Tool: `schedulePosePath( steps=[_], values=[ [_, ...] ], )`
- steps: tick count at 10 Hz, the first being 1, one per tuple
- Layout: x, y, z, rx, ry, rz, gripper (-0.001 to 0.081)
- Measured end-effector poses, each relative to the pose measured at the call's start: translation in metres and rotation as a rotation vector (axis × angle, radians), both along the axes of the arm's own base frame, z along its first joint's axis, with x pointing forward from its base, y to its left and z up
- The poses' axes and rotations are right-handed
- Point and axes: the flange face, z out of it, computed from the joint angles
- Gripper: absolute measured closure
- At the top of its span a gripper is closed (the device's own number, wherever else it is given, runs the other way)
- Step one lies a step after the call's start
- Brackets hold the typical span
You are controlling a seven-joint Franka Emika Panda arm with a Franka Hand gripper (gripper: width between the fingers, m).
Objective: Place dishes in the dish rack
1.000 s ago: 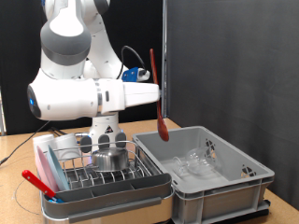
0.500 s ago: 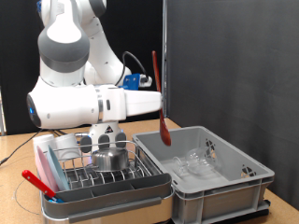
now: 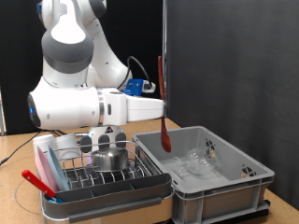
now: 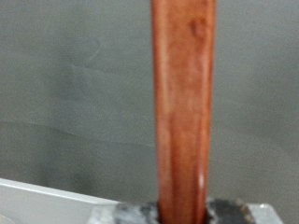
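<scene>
My gripper [image 3: 159, 105] is shut on a long red-brown wooden spoon [image 3: 163, 133], which hangs upright with its bowl end down, above the exterior view's left part of the grey crate [image 3: 220, 184]. The wrist view is crossed by the spoon's handle [image 4: 182, 112], with grey finger pads [image 4: 229, 212] at its base. The dish rack [image 3: 142, 172] stands at the exterior view's lower left in its dark grey tray [image 3: 112, 195]. A shiny steel bowl [image 3: 109, 159] sits in it. Clear glass pieces [image 3: 192, 165] lie inside the crate.
A red utensil [image 3: 37, 182] lies along the rack's left edge, beside the pink and blue plates. The robot's white arm [image 3: 75, 107] reaches over the rack. A black curtain stands behind, and a wooden table [image 3: 14, 182] lies underneath.
The arm has carried the spoon a little towards the exterior view's right and lowered it slightly, so its bowl end hangs closer to the crate. Rack, bowl and glasses have not moved.
</scene>
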Motion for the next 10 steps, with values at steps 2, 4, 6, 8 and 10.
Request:
schedulePosePath(
  steps=[2, 4, 6, 8, 10],
  values=[
    [0.0, 0.0, -0.003, -0.005, -0.015, -0.006, 0.0715],
    [-0.001, -0.008, -0.009, -0.022, 0.0, -0.031, 0.0715],
    [-0.003, -0.021, -0.022, -0.045, 0.034, -0.06, 0.0715],
    [-0.003, -0.031, -0.038, -0.053, 0.053, -0.068, 0.0715],
    [0.0, -0.036, -0.052, -0.042, 0.061, -0.063, 0.0715]
  ],
)
